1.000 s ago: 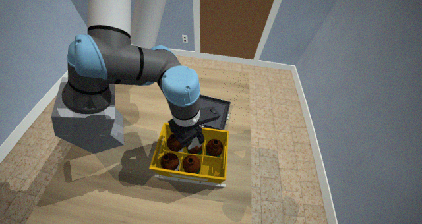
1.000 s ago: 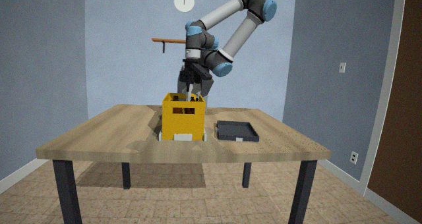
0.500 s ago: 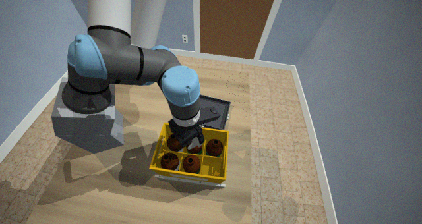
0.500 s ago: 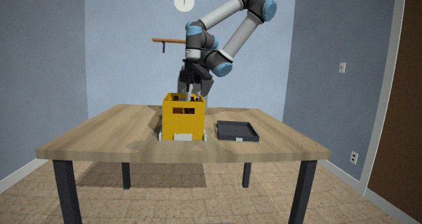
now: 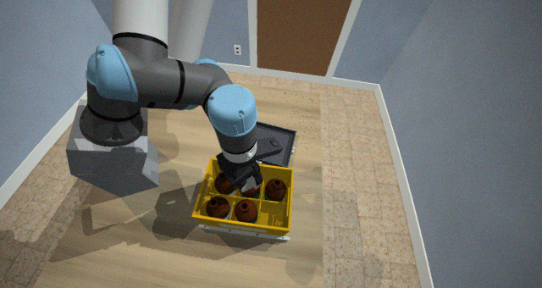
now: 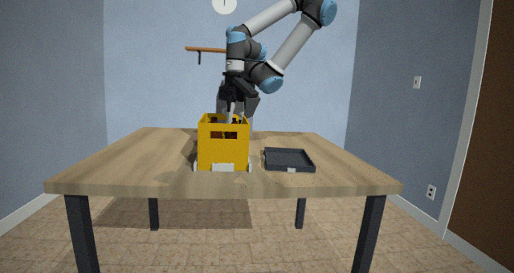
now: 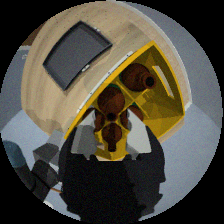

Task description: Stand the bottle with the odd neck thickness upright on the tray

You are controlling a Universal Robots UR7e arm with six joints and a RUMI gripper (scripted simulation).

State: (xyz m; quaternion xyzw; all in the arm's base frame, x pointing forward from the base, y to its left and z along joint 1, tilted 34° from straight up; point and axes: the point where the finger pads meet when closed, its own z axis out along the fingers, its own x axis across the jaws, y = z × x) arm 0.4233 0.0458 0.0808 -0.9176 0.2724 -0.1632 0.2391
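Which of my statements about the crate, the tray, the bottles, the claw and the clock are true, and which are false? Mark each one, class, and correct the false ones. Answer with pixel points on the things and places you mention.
1. The crate (image 5: 243, 225) (image 6: 222, 150) (image 7: 159, 55) is yellow. True.
2. A bottle stands on the tray (image 5: 286, 141) (image 6: 287, 158) (image 7: 77, 55). False: the tray bears none; the bottles (image 5: 276, 191) (image 6: 217, 135) (image 7: 135, 77) are in the crate.
3. Every crate compartment holds a bottle. False: one corner compartment (image 5: 273, 216) has none.
4. The claw (image 5: 250, 184) (image 6: 235, 118) (image 7: 111, 109) is clamped on a bottle. False: it is open, with its fingers apart.
5. The wall clock (image 6: 224, 2) is round. True.
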